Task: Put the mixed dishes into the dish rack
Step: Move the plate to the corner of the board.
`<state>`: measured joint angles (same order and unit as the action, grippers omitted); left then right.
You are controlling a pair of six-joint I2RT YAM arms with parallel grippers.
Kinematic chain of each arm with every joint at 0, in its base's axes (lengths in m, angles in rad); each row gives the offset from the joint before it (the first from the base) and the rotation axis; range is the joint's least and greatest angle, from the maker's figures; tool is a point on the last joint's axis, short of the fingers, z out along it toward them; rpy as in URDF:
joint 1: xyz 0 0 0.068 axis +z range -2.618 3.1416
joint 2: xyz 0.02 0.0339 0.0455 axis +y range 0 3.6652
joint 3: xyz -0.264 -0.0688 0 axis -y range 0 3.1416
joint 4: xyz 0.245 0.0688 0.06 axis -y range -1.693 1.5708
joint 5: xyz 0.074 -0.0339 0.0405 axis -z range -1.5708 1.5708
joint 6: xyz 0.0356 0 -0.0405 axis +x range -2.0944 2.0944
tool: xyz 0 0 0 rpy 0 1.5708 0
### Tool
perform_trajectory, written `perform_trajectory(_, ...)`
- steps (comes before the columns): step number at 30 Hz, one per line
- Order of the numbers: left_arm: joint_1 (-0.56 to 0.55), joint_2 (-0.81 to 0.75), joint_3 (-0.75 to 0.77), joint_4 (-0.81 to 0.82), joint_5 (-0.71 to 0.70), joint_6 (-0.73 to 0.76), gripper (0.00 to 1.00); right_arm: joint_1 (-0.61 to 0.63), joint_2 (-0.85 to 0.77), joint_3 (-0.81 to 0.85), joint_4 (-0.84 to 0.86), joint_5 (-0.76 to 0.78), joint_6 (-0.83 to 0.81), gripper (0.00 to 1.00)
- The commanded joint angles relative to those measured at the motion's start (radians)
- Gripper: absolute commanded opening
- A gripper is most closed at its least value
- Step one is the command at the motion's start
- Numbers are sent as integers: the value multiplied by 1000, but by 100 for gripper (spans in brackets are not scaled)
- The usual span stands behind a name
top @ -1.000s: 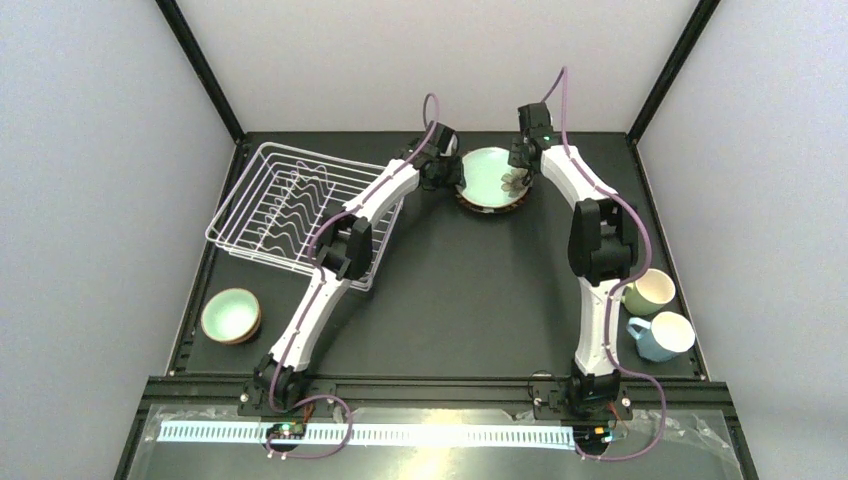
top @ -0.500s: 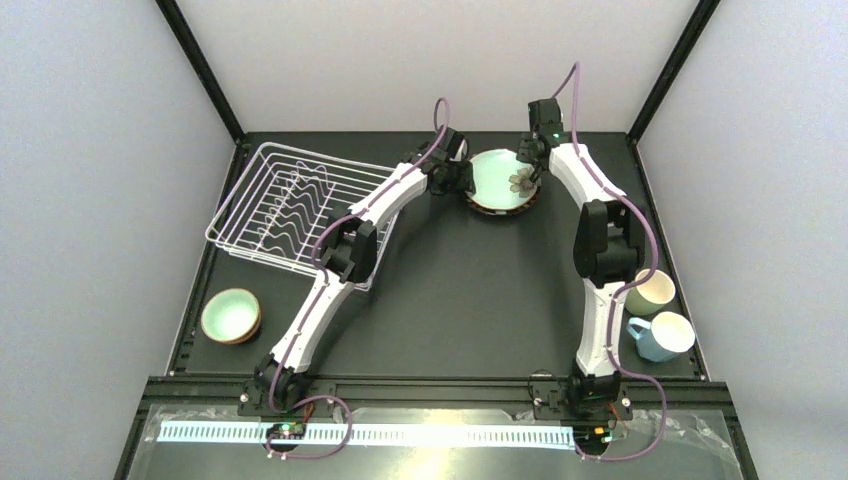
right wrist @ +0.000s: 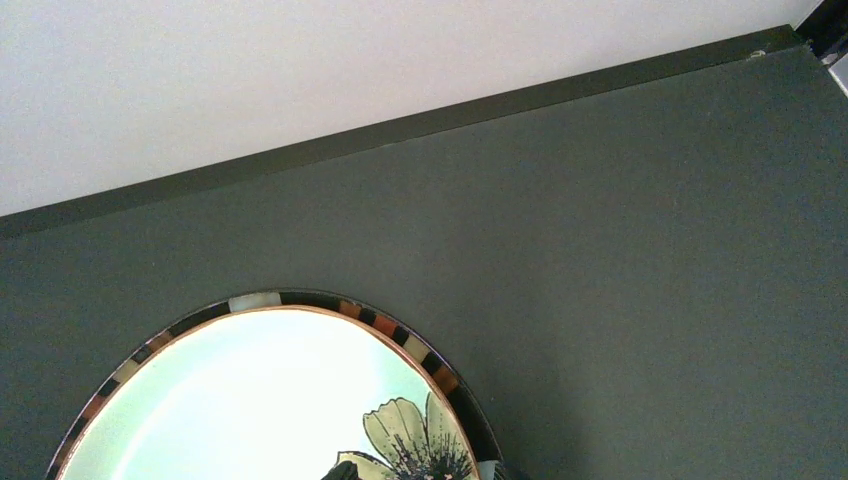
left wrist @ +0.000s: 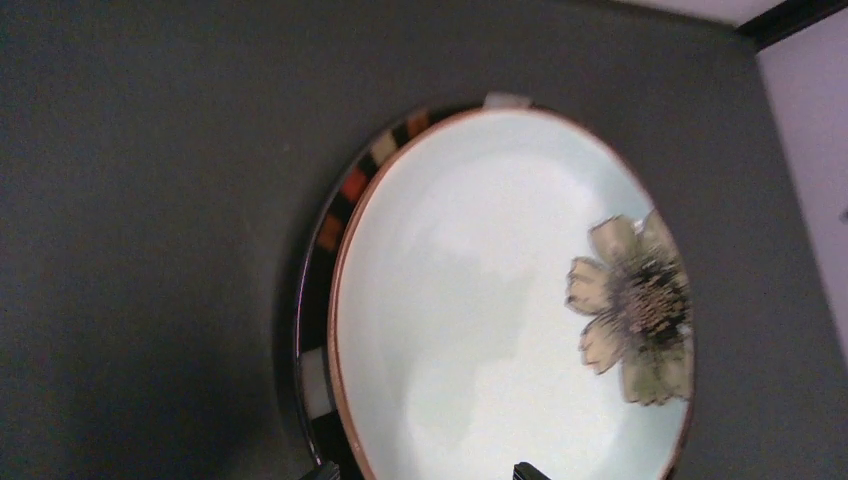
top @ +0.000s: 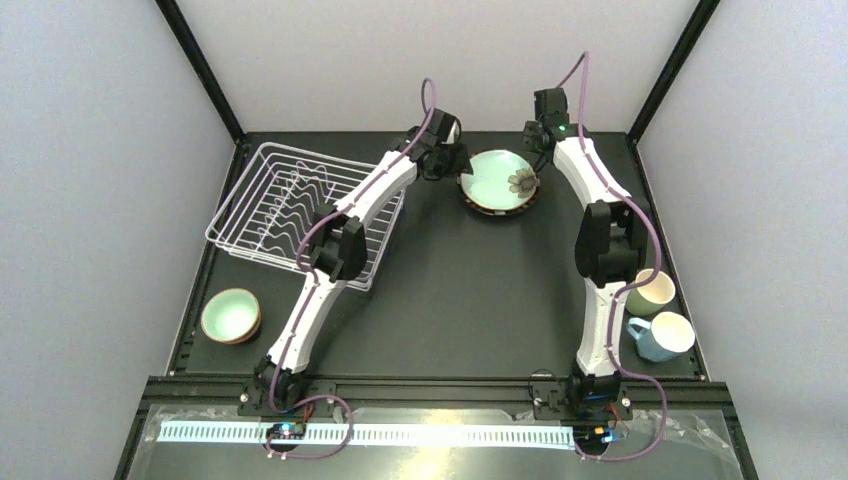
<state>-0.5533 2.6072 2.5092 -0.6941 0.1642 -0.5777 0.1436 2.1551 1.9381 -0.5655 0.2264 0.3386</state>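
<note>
The mint-green flowered plate (top: 497,180) with a dark checked rim lies on the dark table at the far middle. It also shows in the left wrist view (left wrist: 480,300) and in the right wrist view (right wrist: 250,400). My left gripper (top: 450,163) is open just left of the plate, and its fingertips (left wrist: 322,470) straddle the near rim. My right gripper (top: 543,148) is open at the plate's far right edge, above the flower. The white wire dish rack (top: 262,170) stands at the far left and holds no dishes. A mint bowl (top: 231,315) sits at the near left.
A pale green mug (top: 652,291) and a light blue mug (top: 664,335) stand at the right edge, beside the right arm. The table's back edge and wall (right wrist: 300,90) are close behind the plate. The left arm reaches over the rack's right corner.
Both grippers have drawn back a little from the plate's rim, the left one to the left and the right one toward the back wall. The plate has shifted slightly and lies flat.
</note>
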Motion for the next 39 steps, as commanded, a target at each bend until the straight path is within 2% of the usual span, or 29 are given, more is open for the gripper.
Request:
perform_trajectory(1, 20, -91, 6, 28, -25, -16, 99, -6, 12, 22, -13, 10, -9, 78)
perform_trajectory(15, 73, -14, 1, 145, -280, -112, 99, -6, -5, 10, -7, 5, 1, 78)
perform_trajectory(20, 83, 31, 7, 186, -317, -145, 99, -6, -11, 11, -5, 5, -1, 78)
perform_trajectory(26, 82, 77, 17, 203, -304, -165, 97, -7, -1, 19, -1, -1, 0, 78)
perform_trajectory(39, 77, 166, 67, 218, -178, -163, 94, -6, 45, 21, 15, -8, 7, 78)
